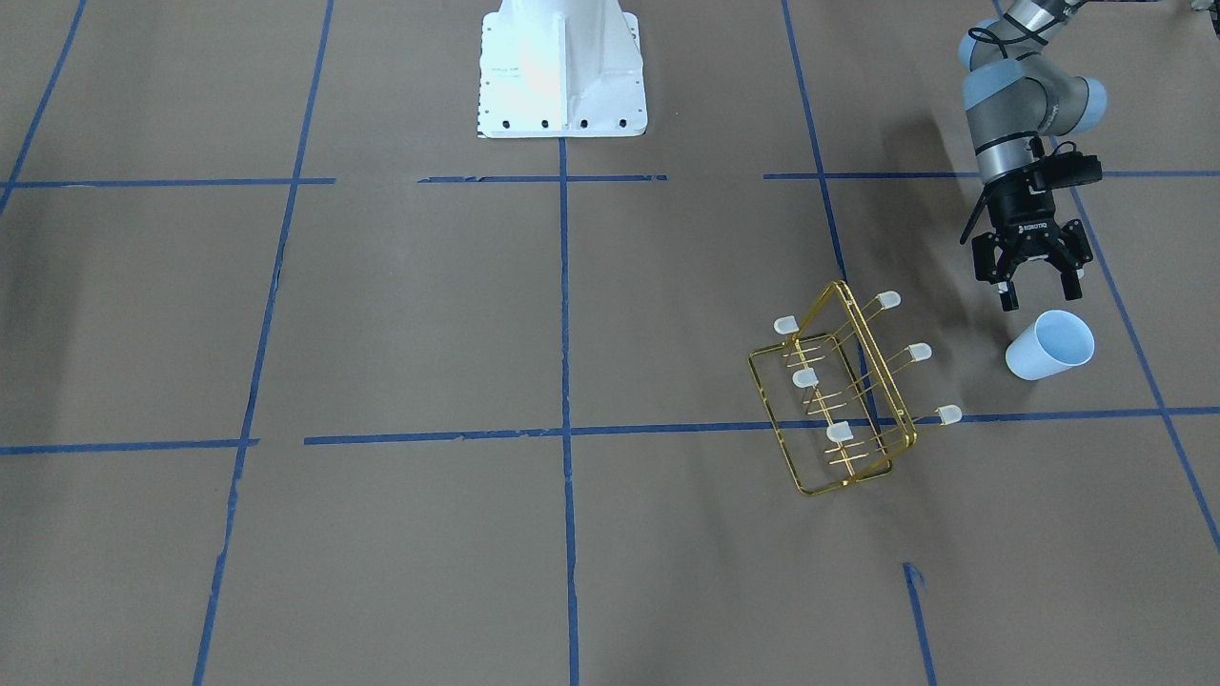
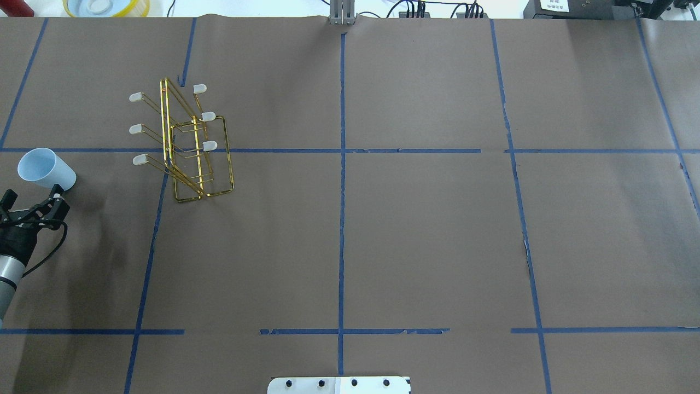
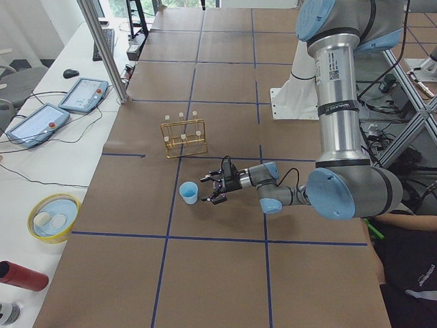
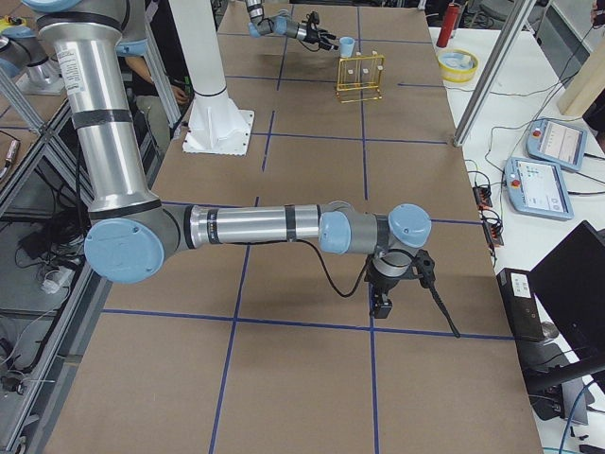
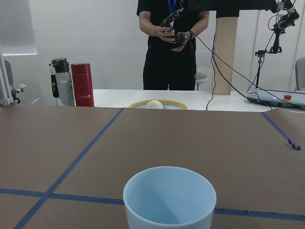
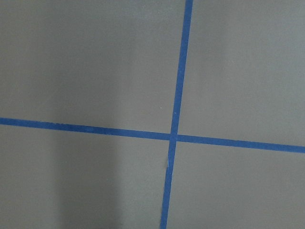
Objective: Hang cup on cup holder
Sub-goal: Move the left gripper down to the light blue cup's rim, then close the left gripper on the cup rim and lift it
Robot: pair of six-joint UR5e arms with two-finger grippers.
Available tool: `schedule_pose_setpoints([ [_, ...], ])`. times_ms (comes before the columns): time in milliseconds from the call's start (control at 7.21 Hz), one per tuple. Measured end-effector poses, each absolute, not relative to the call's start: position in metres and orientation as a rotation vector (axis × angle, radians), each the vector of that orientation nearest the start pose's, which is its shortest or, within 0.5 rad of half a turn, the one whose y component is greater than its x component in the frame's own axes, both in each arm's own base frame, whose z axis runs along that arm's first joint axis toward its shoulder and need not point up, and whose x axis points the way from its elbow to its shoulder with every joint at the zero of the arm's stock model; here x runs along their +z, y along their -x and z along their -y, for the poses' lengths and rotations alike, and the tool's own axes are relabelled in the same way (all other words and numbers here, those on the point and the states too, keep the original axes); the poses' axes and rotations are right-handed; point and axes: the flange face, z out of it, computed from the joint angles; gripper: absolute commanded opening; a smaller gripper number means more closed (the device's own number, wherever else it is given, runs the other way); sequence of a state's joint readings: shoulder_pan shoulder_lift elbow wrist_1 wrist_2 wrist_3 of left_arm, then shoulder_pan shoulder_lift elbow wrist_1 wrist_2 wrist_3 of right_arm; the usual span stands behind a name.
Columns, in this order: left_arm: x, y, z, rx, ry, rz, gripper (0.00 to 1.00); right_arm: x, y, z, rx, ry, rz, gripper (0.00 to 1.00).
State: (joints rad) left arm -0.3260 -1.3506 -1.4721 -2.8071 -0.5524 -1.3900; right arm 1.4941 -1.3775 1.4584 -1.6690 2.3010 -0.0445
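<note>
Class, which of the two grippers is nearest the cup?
The left gripper: it hangs open just short of the cup. The right gripper is far off, at the table's other end.

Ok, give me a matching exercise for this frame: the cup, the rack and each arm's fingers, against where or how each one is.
1. cup
2. rack
3. left fingers
4. right fingers

A. open, empty, right beside the cup
B. standing, every prong bare
C. upright, mouth up, held by nothing
D. far from the rack, over a crossing of blue tape

Pairs: 1-C, 2-B, 3-A, 4-D
</note>
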Motion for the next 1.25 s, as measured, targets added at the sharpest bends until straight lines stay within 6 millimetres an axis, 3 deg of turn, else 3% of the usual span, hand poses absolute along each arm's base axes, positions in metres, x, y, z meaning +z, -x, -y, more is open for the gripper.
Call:
schedule_pose_setpoints([
  [694, 0.660, -0.307, 0.334, -0.579, -1.124, -0.568, 1.00, 0.624, -0.023, 0.574, -0.110, 0.028, 0.730, 1.00],
  [1249, 0.648, -0.292, 0.378, -0.603, -1.136, -0.516, 1.00, 0.624, -0.023, 0.574, -0.110, 0.028, 0.730, 1.00],
])
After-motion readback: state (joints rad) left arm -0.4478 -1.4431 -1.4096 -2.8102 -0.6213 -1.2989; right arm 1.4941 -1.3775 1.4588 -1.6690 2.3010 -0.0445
